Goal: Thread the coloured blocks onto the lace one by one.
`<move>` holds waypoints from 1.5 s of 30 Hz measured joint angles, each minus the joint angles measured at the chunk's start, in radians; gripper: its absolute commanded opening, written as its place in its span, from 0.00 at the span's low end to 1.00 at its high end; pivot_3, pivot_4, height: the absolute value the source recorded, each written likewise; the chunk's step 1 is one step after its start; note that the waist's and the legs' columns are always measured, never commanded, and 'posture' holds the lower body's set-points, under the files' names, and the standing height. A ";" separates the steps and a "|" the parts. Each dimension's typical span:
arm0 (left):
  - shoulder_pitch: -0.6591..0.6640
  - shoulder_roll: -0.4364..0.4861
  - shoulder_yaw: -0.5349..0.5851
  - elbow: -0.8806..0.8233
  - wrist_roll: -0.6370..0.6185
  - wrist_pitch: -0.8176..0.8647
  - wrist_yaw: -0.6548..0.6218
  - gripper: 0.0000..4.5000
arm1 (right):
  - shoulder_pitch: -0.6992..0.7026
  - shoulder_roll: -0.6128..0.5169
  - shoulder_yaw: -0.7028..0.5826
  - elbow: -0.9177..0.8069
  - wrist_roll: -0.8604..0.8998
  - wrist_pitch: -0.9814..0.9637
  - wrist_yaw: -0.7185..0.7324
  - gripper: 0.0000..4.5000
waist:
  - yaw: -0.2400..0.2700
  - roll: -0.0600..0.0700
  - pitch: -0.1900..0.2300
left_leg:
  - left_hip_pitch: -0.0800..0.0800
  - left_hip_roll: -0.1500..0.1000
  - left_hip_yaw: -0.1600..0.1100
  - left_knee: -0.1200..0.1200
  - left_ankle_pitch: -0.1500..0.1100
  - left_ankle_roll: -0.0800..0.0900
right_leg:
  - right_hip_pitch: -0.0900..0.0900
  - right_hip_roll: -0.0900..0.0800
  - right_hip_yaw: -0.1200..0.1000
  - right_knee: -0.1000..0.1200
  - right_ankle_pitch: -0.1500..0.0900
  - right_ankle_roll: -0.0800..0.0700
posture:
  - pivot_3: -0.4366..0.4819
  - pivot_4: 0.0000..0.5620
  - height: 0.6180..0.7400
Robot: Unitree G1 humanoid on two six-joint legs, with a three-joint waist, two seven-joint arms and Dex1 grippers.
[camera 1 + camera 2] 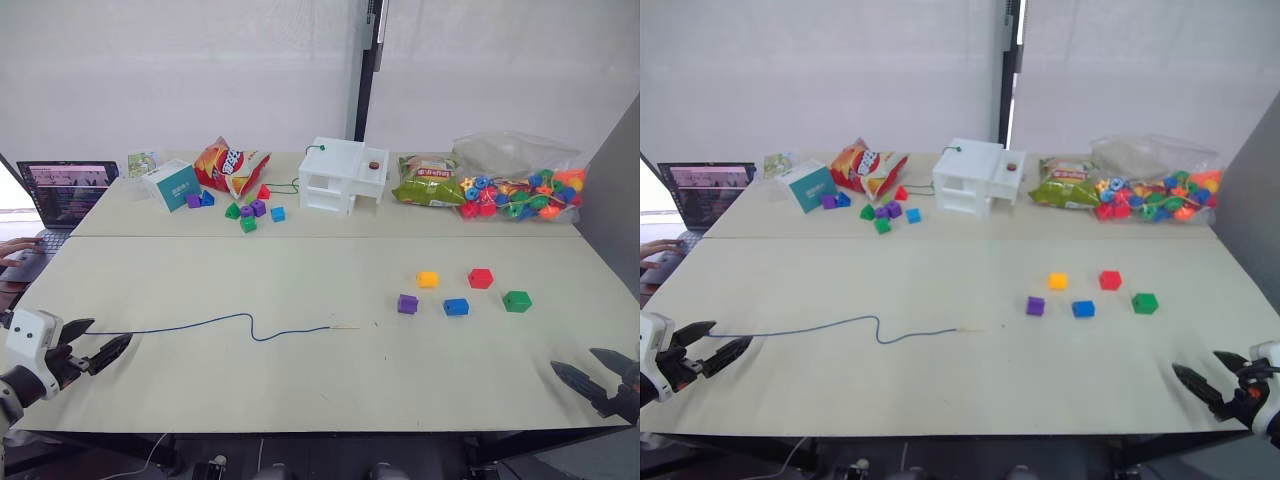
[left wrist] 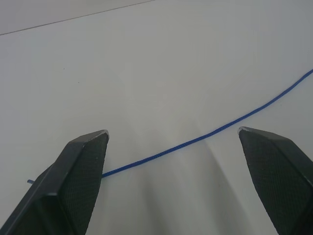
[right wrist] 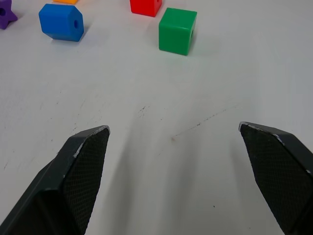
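Note:
Five coloured blocks lie in a loose group right of the table's centre: yellow [image 1: 427, 279], red [image 1: 481, 278], green [image 1: 517, 301], blue [image 1: 456, 307] and purple [image 1: 407, 304]. The dark-blue lace [image 1: 215, 320] runs in a wavy line across the left half of the table, and its pale tip [image 1: 345, 327] points toward the blocks. At the front left, my left gripper [image 1: 110, 330] is open, with the lace's tail end [image 2: 195, 139] lying on the table between its fingers. My right gripper [image 1: 573, 359] is open and empty at the front right, short of the green block [image 3: 177, 30].
Along the far side are a laptop [image 1: 65, 190] with a person's hand [image 1: 20, 250] on it, a teal box [image 1: 172, 183], a crisp bag [image 1: 230, 165], small coloured pieces [image 1: 250, 212], a white box [image 1: 340, 175], a green packet [image 1: 428, 182] and a bag of beads [image 1: 520, 190].

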 measured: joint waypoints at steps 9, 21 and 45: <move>-0.072 -0.063 -0.116 -0.159 -0.044 0.085 -0.011 0.99 | -0.030 0.006 0.040 -0.088 0.053 0.050 0.037 1.00 | 0.008 0.000 0.000 | 0.000 -0.001 0.000 0.001 0.000 0.000 | 0.001 -0.001 0.000 0.001 0.000 0.000 | 0.48 0.27 1.00; -0.318 -0.156 -0.542 -0.341 -0.062 0.230 -0.159 0.99 | -0.078 -0.060 0.158 -0.366 0.165 0.230 0.114 1.00 | 0.018 0.000 0.000 | -0.001 -0.002 0.001 0.004 0.001 0.001 | 0.001 0.010 -0.004 0.003 0.001 0.001 | 0.48 0.27 1.00; -0.828 -0.467 -0.921 0.305 0.340 -0.089 -0.284 0.99 | -0.006 -0.037 0.188 -0.656 0.196 0.312 -0.012 1.00 | 0.028 -0.002 0.001 | -0.008 -0.007 -0.002 0.019 0.001 0.007 | 0.002 0.014 -0.006 0.005 0.004 0.008 | 0.48 0.27 1.00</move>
